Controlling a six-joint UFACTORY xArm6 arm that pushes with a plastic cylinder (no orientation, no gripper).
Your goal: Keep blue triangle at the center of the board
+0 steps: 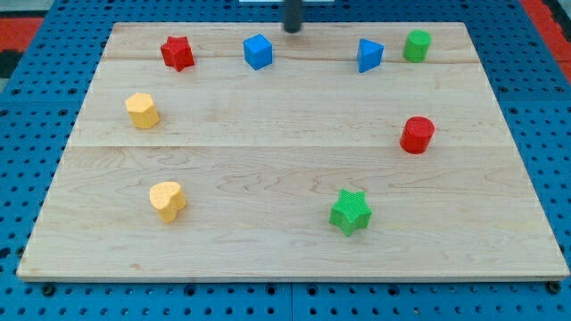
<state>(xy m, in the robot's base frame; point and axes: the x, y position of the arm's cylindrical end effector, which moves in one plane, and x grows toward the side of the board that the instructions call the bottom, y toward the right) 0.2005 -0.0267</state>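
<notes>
Nearest to you sits the green star-shaped block point(351, 212), low on the pale wooden board point(285, 250) and a little toward the view's right, with the yellow heart-shaped block point(167, 200) well apart from it on the view's left. Higher up on that left side you see the yellow hexagonal block point(142, 110), and across from it, near the right edge, the red cylinder block point(417, 135). Along the top row you find, from the view's left to right, the red star-shaped block point(177, 53), the blue cube block point(258, 51), the blue triangle block point(369, 54) and the green cylinder block point(417, 45) just beside it. So your blue triangle stands near the top right, well away from the board's middle. My tip point(293, 30) is moving at the top edge, between the blue cube and the blue triangle, closer to the cube and touching neither. No claw shows on this rod, so you cannot tell any state for one. Around the board you see the blue perforated desk point(36, 53).
</notes>
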